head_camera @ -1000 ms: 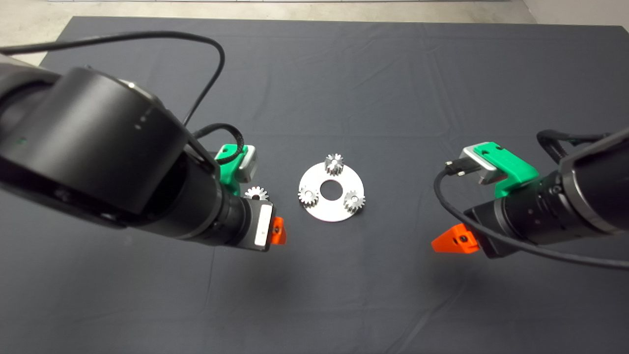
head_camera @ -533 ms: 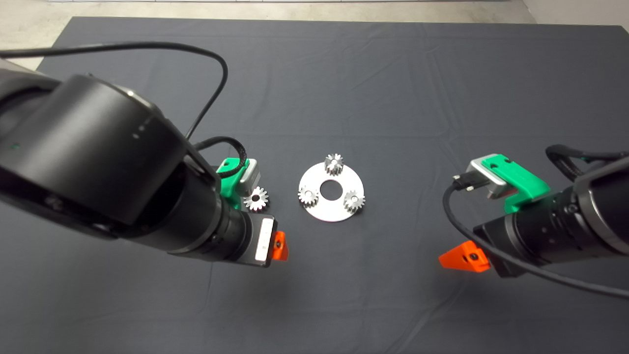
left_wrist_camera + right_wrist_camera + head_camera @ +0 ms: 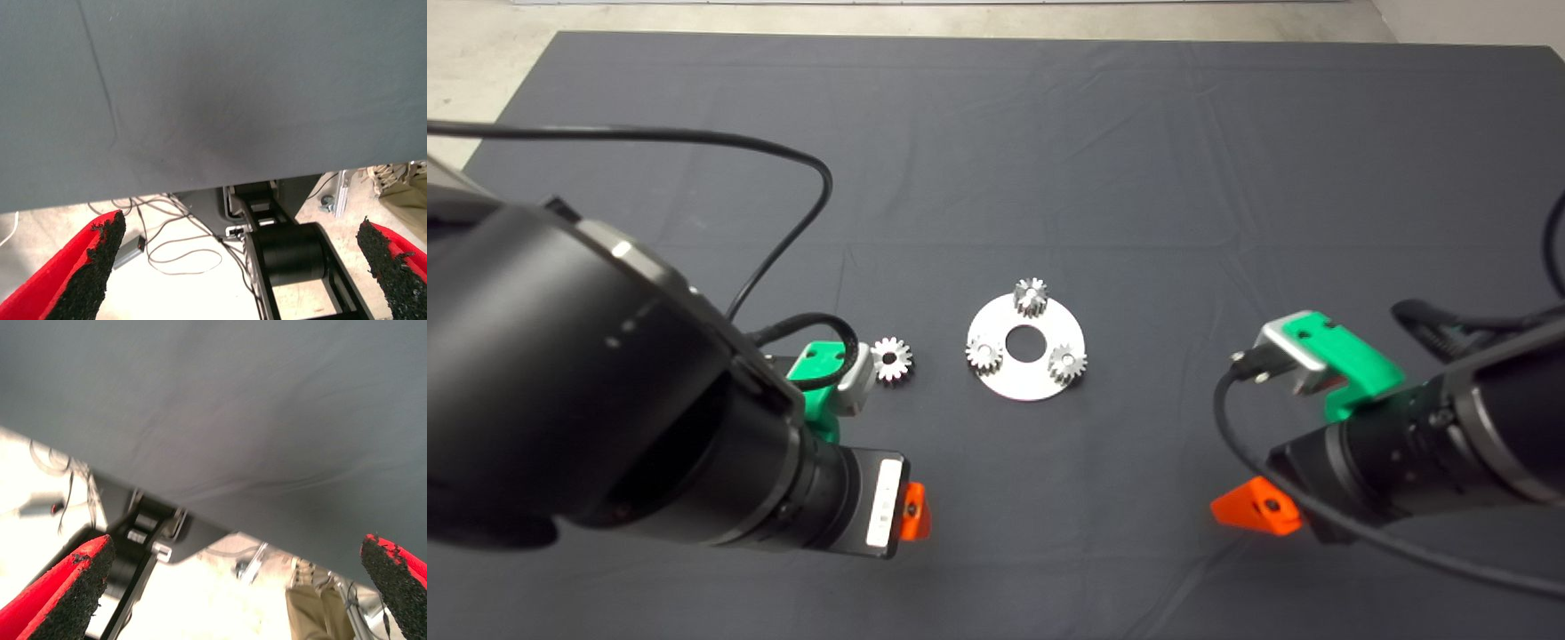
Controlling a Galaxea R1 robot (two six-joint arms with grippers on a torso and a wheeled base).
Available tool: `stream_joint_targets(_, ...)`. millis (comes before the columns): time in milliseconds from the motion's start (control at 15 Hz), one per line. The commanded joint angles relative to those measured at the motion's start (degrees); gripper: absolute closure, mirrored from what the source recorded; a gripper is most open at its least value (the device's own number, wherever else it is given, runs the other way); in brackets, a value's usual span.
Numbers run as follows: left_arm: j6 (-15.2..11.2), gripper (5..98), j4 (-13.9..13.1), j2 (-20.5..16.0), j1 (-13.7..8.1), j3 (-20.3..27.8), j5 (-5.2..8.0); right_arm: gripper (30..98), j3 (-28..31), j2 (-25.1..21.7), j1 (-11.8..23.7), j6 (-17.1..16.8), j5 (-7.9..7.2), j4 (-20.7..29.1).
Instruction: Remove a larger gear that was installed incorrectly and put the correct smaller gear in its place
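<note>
Left end effector fingers spread, empty, near mat front edge.

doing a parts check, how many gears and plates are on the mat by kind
gears on the round plate: 3
loose gear on the mat: 1
round silver plate: 1
total: 5

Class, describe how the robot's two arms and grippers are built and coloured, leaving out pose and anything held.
Both arms are thick black cylinders. Each wrist carries a green bracket with a silvery camera block and a looping black cable. The left gripper and right gripper show orange-red wedge fingers with a dark screw; the wrist views show rough black pads on them. The left arm has a white label.
</note>
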Motion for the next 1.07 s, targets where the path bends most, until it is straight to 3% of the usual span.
stream_joint_targets(0,-1.69,15.2,-1.72,0.06,-1.33,0.76,-0.15,30.8,0.28,1.67,-0.03,2.30,0.01,1.56)
stream_joint_targets(400,-2.14,15.2,-1.62,0.50,-1.33,0.76,-1.30,30.8,0.34,3.31,-0.03,3.62,0.27,1.47)
stream_joint_targets(1000,-2.05,15.2,-1.62,0.59,-1.33,0.85,-1.30,30.8,0.37,2.55,0.14,3.62,0.09,1.56)
